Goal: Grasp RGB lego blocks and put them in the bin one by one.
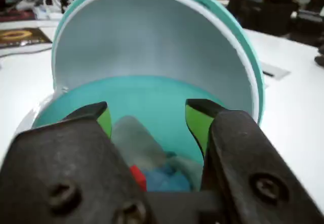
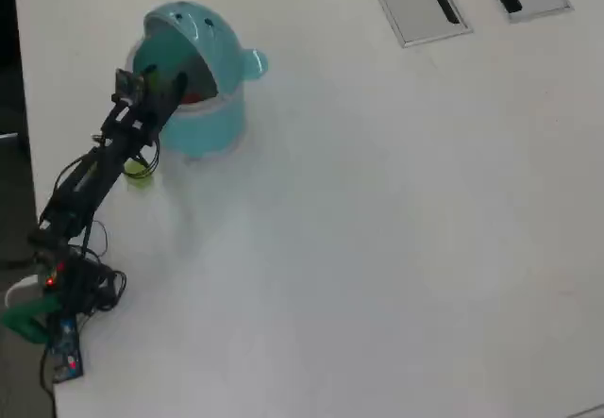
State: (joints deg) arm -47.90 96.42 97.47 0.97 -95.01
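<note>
**Fingers spread over the open teal bin**

In the wrist view the black fingers (image 1: 147, 120) with green pads (image 1: 197, 123) stand well apart and grip nothing. Straight beyond and below them gapes the teal round plastic bin (image 1: 152, 100), its pale domed swing lid (image 1: 152, 37) tipped back behind the tips. Down between the fingers, inside the bin, lie a small red plastic cube (image 1: 137, 177) and a light blue plastic cube (image 1: 167, 179), close together; their edges are blurred. In the overhead view the arm (image 2: 94, 168) reaches to the bin's mouth, and a yellow-green plastic cube (image 2: 138, 173) sits on the white tabletop (image 2: 377, 229) behind the fingers, beside the arm and outside the bin.
</note>
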